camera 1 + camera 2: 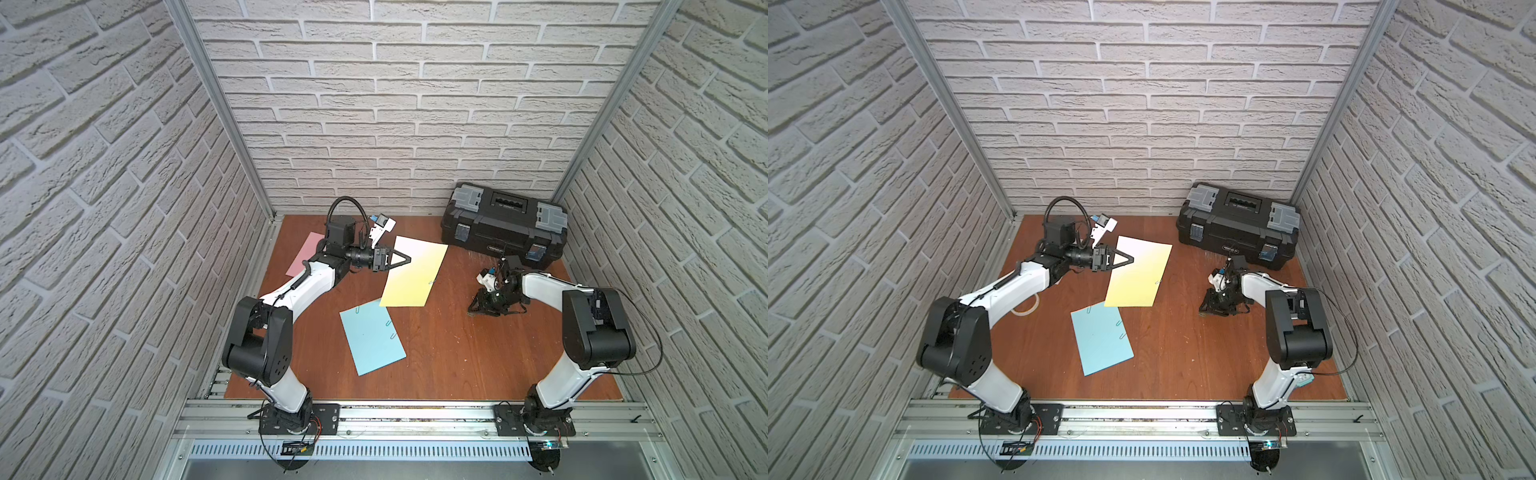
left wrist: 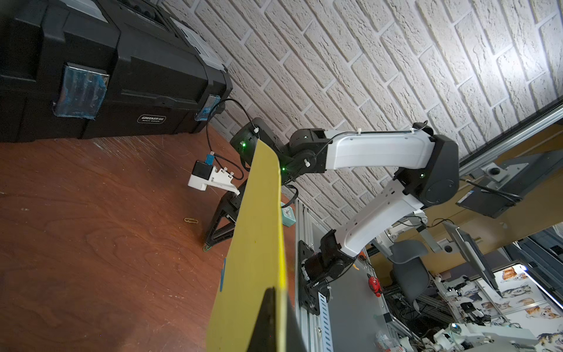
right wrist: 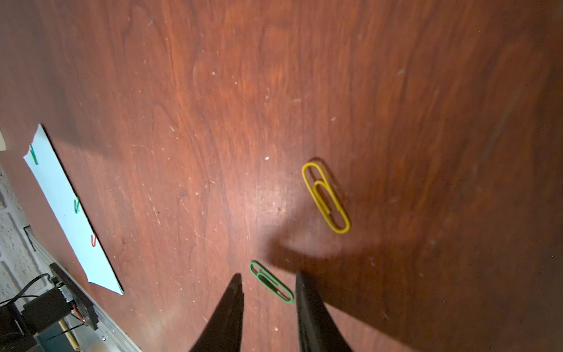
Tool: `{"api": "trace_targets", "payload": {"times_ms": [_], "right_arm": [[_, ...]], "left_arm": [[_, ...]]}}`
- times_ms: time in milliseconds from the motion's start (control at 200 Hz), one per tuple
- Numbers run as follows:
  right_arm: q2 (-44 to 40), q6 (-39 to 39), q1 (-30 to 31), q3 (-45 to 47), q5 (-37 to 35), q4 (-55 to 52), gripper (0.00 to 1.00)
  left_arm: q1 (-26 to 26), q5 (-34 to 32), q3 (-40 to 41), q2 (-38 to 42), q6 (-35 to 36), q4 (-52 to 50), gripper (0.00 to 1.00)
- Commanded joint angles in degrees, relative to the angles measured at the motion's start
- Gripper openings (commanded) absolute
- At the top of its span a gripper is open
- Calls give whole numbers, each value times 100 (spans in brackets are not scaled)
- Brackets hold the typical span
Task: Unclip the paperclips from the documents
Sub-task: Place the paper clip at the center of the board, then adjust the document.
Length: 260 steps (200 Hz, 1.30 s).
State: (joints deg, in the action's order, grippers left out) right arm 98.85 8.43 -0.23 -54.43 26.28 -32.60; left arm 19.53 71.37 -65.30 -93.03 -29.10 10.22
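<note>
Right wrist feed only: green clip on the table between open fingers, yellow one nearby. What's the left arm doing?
Observer: The left gripper is shut on the yellow sheet at its edge, that side raised off the table.
Operator: Any clips on it?
Observer: One paperclip, on the edge toward the right arm.
Operator: Pink sheet?
Observer: The pink sheet lies flat, partly hidden by the left arm; no clips visible on it.
</note>
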Motion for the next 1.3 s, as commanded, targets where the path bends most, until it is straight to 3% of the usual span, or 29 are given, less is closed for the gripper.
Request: {"api": "trace_targets", "payload": {"times_ms": [0, 270, 480, 630, 770, 860, 1000, 1295], "right_arm": [[-106, -53, -21, 20, -490, -282, 33], [-366, -70, -18, -45, -182, -235, 35], [-990, -182, 120, 24, 952, 445, 43], [-1641, -108, 345, 246, 1855, 1521, 53], [-2067, 543, 373, 646, 2552, 3042, 65], [-2118, 827, 426, 741, 2850, 3726, 68], [-2087, 872, 614, 698, 3065, 4190, 69], [-1590, 1203, 797, 411, 3138, 5067, 70]], "left_arm": [[-37, 50, -82, 141, 132, 103, 0], [-35, 16, -80, 145, 124, 112, 0], [16, -8, -20, 64, -271, 670, 0], [110, 30, -1, -132, -959, 1591, 0], [231, 52, -9, -339, -1737, 2581, 0], [292, 97, -56, -473, -2212, 3131, 0], [365, 148, -106, -608, -2681, 3637, 0], [454, 219, -99, -560, -2680, 3553, 0]]}}
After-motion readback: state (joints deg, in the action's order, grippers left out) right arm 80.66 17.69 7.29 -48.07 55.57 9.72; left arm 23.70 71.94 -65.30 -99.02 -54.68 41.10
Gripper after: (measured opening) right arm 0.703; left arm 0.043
